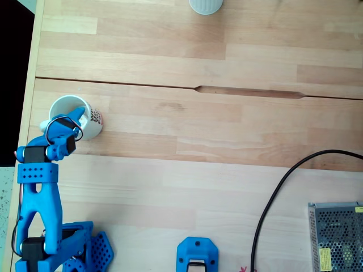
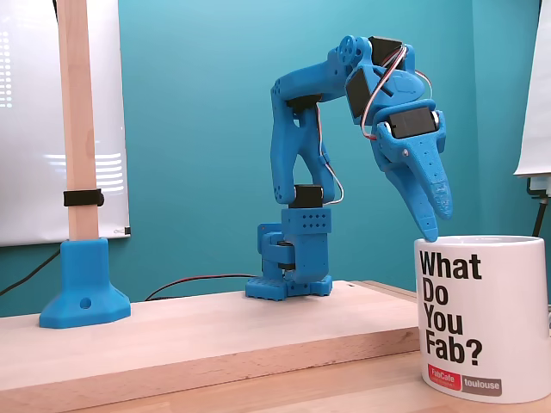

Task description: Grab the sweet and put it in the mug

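A pale wooden desk (image 1: 227, 187) carried a black cable (image 1: 272, 198) curving toward a perforated metal box (image 1: 337, 235) at the lower right. A plain white cup (image 1: 205, 5) stood at the top edge. A wooden post (image 2: 77, 120) rose from a blue base (image 2: 83, 288).

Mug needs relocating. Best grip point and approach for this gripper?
Take the mug by its rim wall, coming straight down from above with one finger inside and one outside. It stands upright with its mouth open, and the body looks too wide to span. The gripper hangs at the opening. The handle seems to jut left in the top-down fixed view, a poorer option.
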Motion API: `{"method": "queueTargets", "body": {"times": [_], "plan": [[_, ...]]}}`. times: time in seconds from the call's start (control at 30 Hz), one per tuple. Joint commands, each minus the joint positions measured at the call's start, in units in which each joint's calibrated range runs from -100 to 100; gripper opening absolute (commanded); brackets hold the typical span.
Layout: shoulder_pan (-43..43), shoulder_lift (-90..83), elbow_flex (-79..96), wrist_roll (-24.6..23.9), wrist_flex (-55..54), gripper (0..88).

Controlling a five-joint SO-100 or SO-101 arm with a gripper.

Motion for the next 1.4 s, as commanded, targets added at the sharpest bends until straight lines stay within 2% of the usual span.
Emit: {"method": "queueTargets", "body": {"times": [0.0,0.2,0.37,0.53,0.7,1.03,1.2,1.37], "plan": [[-0.35,-3.49,-0.41,-0.15,-0.50,22.3],[-0.27,-3.49,-0.50,0.29,-0.10,5.1],[-0.06,-4.95,-0.50,0.29,0.15,7.4],[1.98,-13.56,-2.20,0.29,0.15,7.4],[4.95,-20.27,-2.20,0.29,0.55,3.4],[19.41,-20.70,3.33,0.34,14.26,2.9],[27.83,-20.79,11.81,0.44,15.71,3.0],[32.26,-20.96,16.54,0.39,15.71,3.1]]}}
